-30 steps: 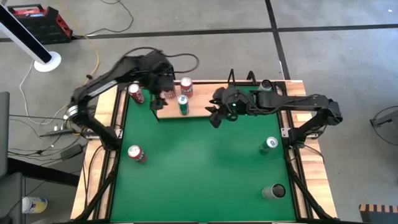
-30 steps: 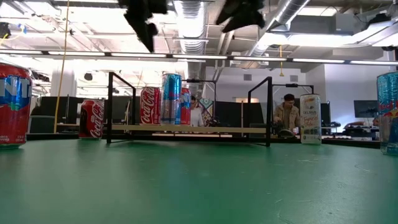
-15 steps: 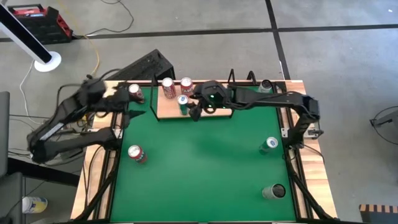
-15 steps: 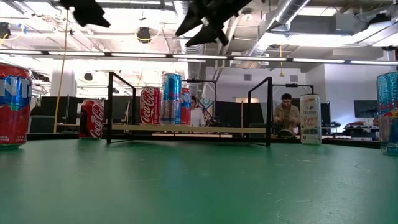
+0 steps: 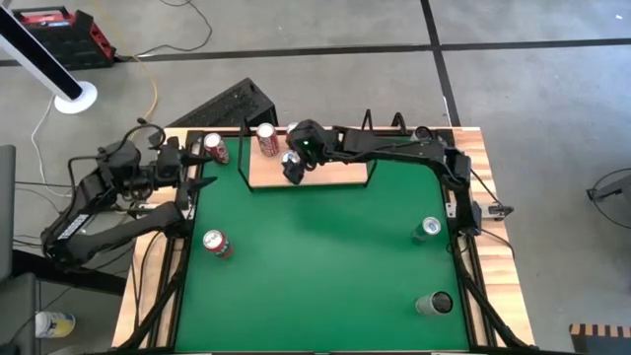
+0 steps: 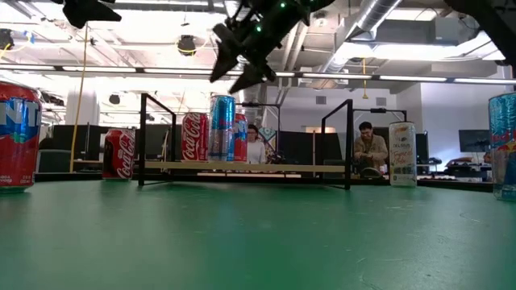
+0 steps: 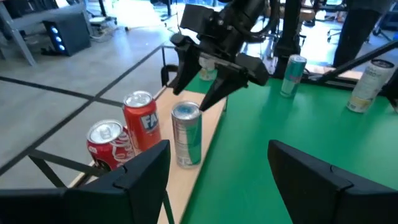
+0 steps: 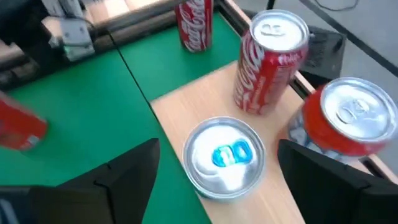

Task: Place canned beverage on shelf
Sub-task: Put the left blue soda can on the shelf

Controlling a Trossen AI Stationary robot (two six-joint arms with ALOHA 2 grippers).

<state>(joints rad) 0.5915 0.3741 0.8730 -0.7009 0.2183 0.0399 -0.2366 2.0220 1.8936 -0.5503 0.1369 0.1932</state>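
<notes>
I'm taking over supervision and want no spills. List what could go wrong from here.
1. The right hand hangs open just above the silver-blue can on the shelf. If it comes down off-centre, a finger could tip that tall can.
2. Two red cans stand close beside it, so a toppled or shoved can may knock them.
3. The left hand, open, waits at the table's left edge near another red can; a swing could clip it.

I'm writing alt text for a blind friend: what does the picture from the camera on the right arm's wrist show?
An open right gripper hovers directly above a silver can with a blue tab standing on the pale-wood shelf. Two red cans stand on the shelf beside it, and a third red can stands farther off by the green table.
</notes>
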